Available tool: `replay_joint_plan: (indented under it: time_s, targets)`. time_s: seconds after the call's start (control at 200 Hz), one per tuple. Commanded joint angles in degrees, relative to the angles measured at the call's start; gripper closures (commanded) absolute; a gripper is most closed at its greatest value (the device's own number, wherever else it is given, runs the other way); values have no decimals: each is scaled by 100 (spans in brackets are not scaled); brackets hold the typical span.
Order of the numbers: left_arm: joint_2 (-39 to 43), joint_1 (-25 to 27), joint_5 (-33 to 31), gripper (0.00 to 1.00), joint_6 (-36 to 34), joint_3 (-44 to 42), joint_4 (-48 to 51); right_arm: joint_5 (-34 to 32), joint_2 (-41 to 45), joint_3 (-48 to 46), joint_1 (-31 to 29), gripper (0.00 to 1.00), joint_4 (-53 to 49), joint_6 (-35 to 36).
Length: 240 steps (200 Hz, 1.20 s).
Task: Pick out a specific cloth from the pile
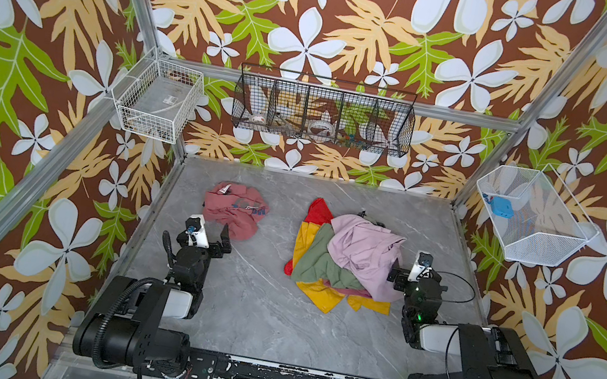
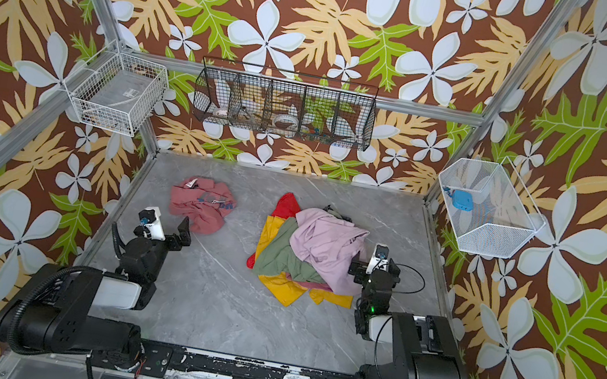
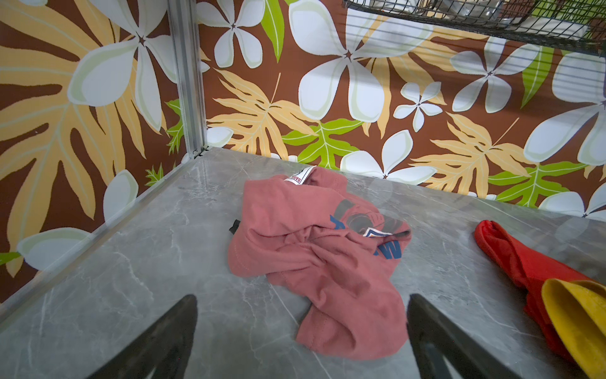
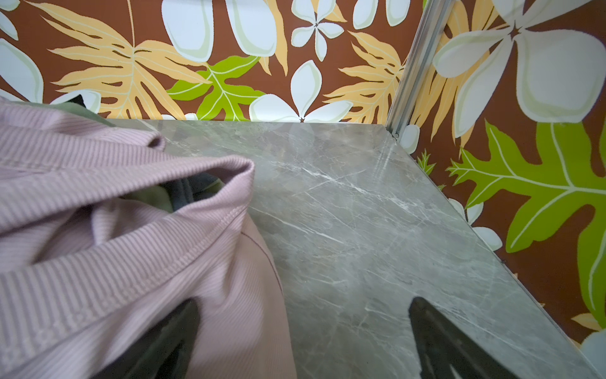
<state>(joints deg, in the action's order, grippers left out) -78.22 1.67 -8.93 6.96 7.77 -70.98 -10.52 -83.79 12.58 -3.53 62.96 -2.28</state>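
Note:
The cloth (image 1: 233, 207) (image 2: 200, 202) (image 3: 314, 256), salmon-pink with a blue print and a white tag, lies crumpled by itself at the table's back left. My left gripper (image 1: 210, 234) (image 2: 168, 226) (image 3: 301, 297) stands open just in front of it; the cloth's near lobe lies lower than the fingers, untouched as far as I can see. The pile (image 1: 349, 257) (image 2: 312, 251) sits right of centre, with a lilac-pink garment (image 4: 114, 246) on top of green, yellow and red cloths. My right gripper (image 1: 410, 270) (image 2: 371, 263) (image 4: 304, 302) is open at the pile's right edge, one finger against the lilac fabric.
A grey marble table (image 1: 253, 295) is walled on three sides. A black wire basket (image 1: 324, 110) hangs on the back wall, a white wire basket (image 1: 159, 97) on the left and a white mesh basket (image 1: 533, 216) on the right. Red and yellow cloth edges (image 3: 541, 279) show in the left wrist view.

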Motion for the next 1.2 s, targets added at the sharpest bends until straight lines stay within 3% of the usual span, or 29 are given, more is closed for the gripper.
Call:
replay_joint_plan:
  time_s: [0.0, 0.155, 1.196]
  targets:
    - [-18, 9, 115, 0, -122, 41, -145, 36, -6, 34, 8, 1, 154, 17]
    - [-29, 9, 500, 0, -285, 161, 51, 38, -6, 39, 8, 0, 154, 17]
    - [-36, 9, 497, 0, -292, 157, 37, 50, -6, 34, 12, 0, 151, 10]
